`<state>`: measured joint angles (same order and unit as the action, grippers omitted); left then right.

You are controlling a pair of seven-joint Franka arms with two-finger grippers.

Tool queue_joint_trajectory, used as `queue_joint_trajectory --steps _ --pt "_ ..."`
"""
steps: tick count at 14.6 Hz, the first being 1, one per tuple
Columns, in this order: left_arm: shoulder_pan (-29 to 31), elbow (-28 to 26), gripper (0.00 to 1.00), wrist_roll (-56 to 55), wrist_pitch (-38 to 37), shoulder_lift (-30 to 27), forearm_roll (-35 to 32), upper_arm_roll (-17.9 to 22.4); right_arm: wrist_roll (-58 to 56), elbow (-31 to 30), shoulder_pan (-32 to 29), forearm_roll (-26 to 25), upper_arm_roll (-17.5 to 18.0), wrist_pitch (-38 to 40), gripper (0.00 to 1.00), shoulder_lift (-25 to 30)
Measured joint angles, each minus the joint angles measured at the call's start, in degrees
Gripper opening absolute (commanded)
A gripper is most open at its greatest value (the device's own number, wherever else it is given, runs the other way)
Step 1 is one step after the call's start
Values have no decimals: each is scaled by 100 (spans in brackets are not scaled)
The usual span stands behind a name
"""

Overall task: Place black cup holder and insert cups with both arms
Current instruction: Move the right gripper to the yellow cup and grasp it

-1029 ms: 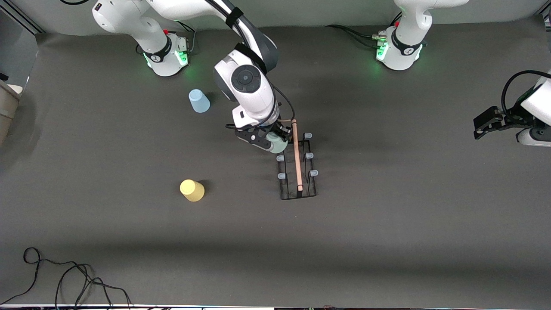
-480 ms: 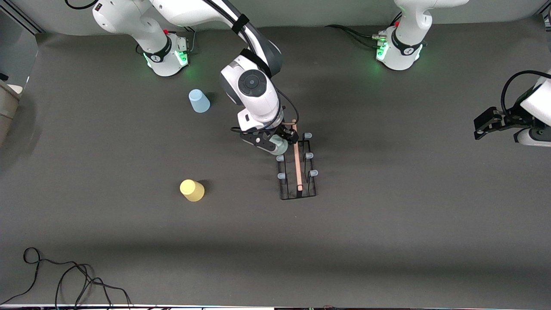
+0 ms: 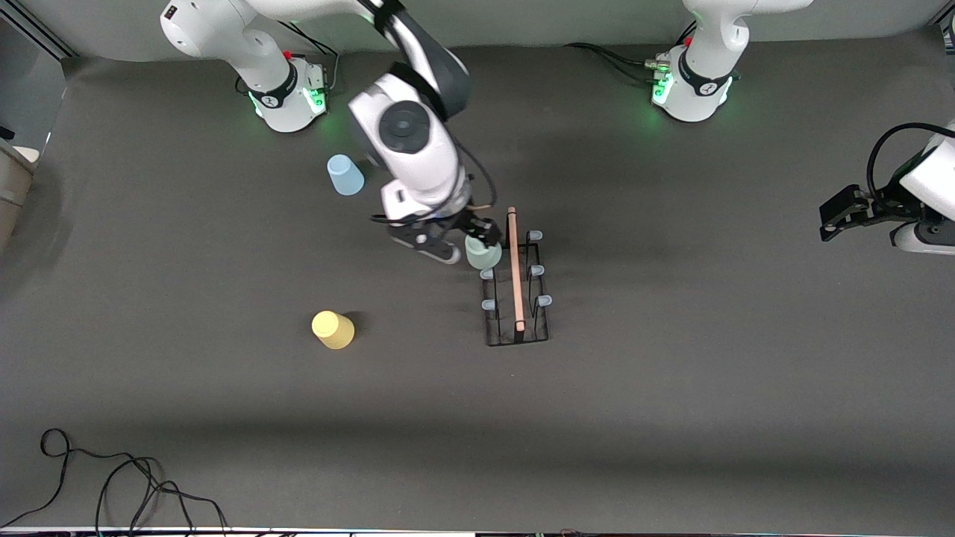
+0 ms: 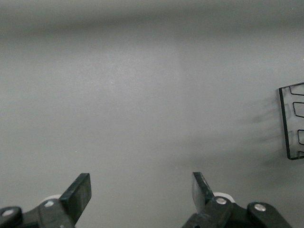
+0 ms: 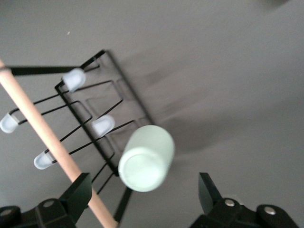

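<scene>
The black cup holder [image 3: 515, 337] stands mid-table with its wooden handle [image 3: 514, 268] on top. The mint green cup [image 3: 483, 253] sits upside down and tilted on the peg farthest from the front camera, on the side toward the right arm's end. My right gripper [image 3: 456, 240] is open just above and beside that cup, not touching it. In the right wrist view the cup [image 5: 146, 157] lies between my open fingers, with the rack [image 5: 118, 95] under it. The blue cup [image 3: 345, 175] and yellow cup [image 3: 333, 329] stand upside down on the table. My left gripper [image 3: 827, 222] waits open and empty.
A black cable [image 3: 112, 477] lies coiled at the table's near corner at the right arm's end. A beige object [image 3: 11, 179] sits off the table's edge there. The left wrist view shows bare mat and part of the rack [image 4: 290, 123].
My right gripper has opened and let go of the mint cup, then drawn back toward the right arm's end. The cup stays on the peg. The left arm has not moved.
</scene>
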<state>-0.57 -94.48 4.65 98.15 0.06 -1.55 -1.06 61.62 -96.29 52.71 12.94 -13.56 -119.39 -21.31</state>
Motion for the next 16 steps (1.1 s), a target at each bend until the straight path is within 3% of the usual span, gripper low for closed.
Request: queue_joint_trajectory --steps 4,8,14,16 --pt "-2 0 96 0 19 0 0 0 -1312 -18 -27 0 -757 602 99 381" --pt "-2 -2 96 0 24 0 0 1 -2873 -138 -200 3 -1395 602 99 283" --pt "-2 -10 96 0 26 4 -1 2 -4355 -311 -1120 29 -1445 275 100 -202" --pt "-2 -13 96 0 27 6 -1 2 -4670 -355 -1294 340 -1444 80 100 -432"
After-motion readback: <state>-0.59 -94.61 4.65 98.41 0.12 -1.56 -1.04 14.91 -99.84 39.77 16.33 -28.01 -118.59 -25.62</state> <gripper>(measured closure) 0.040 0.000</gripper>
